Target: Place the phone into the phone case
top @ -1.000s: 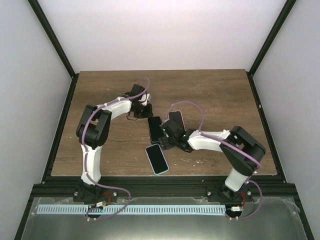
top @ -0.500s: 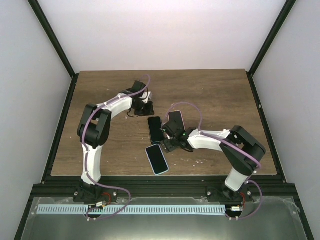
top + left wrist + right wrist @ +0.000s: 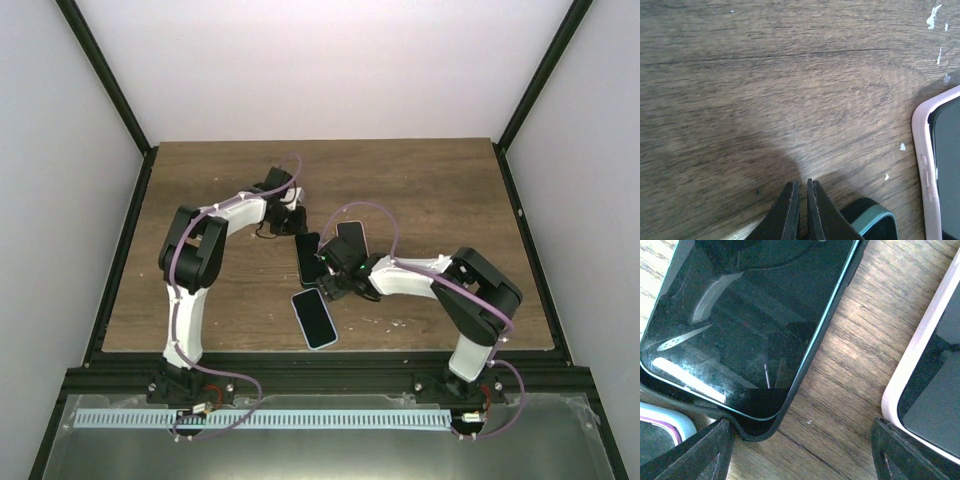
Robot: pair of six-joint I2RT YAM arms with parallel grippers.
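Observation:
A black phone with a teal edge (image 3: 309, 257) lies on the table's middle, resting in a dark case. In the right wrist view the phone (image 3: 750, 315) has its near corner above the case's lip (image 3: 757, 429). My right gripper (image 3: 334, 283) (image 3: 802, 460) is open wide and empty, low over the wood just past that corner. My left gripper (image 3: 291, 219) (image 3: 803, 186) is shut and empty, at the phone's far end; the phone's corner (image 3: 875, 220) shows beside its fingers.
A phone in a pink case (image 3: 352, 240) (image 3: 920, 365) (image 3: 925, 160) lies just right of the black one. A phone in a white and purple case (image 3: 314, 318) (image 3: 660, 426) lies nearer the front edge. Black frame rails border the table.
My right gripper is still by the black phone's near end. My left gripper has shifted slightly at the phone's far end. The phones stay put.

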